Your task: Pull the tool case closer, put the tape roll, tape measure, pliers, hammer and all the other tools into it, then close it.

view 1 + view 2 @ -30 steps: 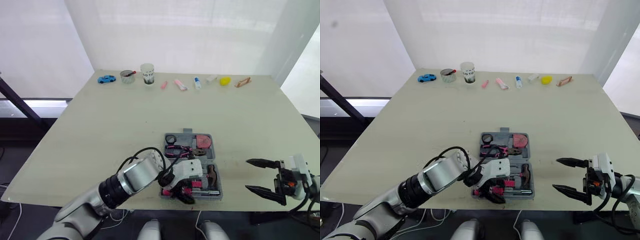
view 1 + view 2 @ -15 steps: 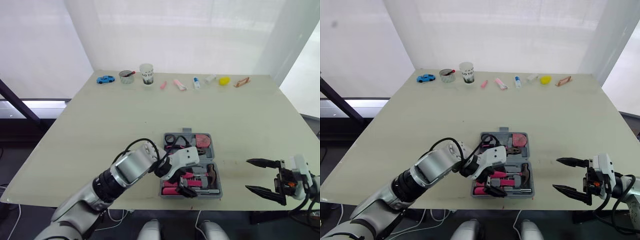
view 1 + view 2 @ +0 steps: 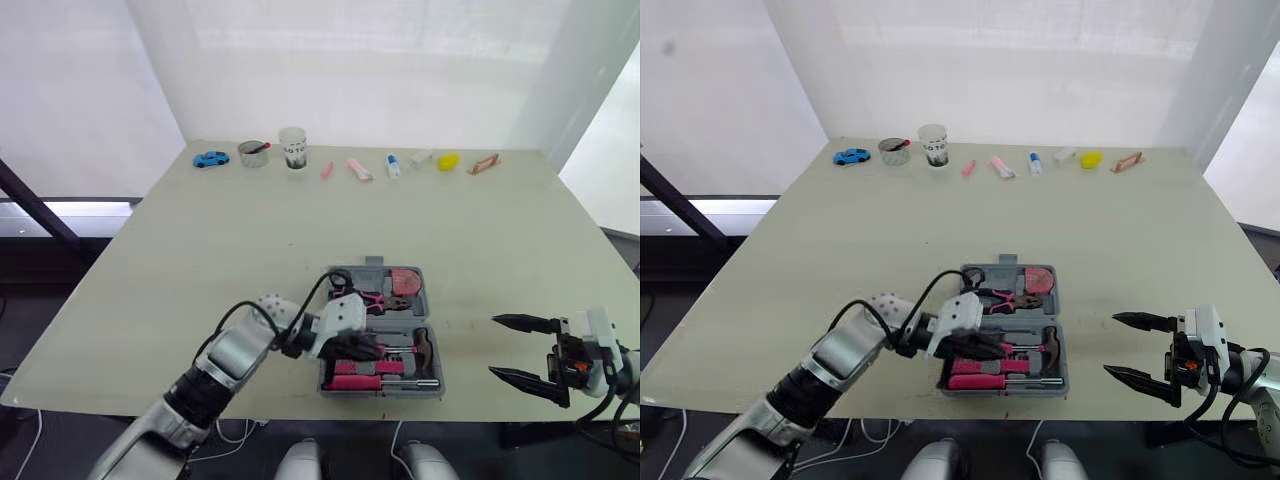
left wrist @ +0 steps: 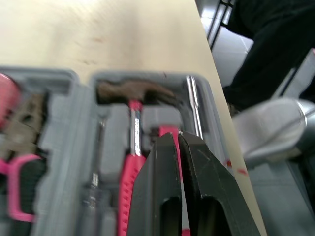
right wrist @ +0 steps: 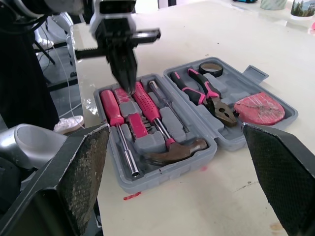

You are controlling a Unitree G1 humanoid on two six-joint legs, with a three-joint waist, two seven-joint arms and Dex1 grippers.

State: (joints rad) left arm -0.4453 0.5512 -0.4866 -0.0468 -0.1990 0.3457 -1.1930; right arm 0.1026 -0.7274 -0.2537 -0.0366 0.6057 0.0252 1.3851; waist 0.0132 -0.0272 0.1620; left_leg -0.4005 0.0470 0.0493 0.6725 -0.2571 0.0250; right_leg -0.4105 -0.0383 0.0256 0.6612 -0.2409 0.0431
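The tool case [image 3: 374, 263] lay open and packed near the front of the bench [image 3: 250, 230], the left hand [image 4: 178, 137] pinched shut on nothing over its pink handles [image 5: 114, 107], the right hand [image 3: 494, 347] spread open beside it; shutting the lid looked next.

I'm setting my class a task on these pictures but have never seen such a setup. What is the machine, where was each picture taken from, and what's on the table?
It is a humanoid robot with two arms, each ending in a two-fingered gripper. Two pictures come from cameras in its head, looking down over the table; the other two come from its wrists. An open tool case lies there, holding a hammer, pliers, a pink tape measure, a tape roll and pink-handled screwdrivers. The left gripper, shut and empty, points into the case. The right gripper hangs open beside it. A blue toy car and other oddments line the far edge.
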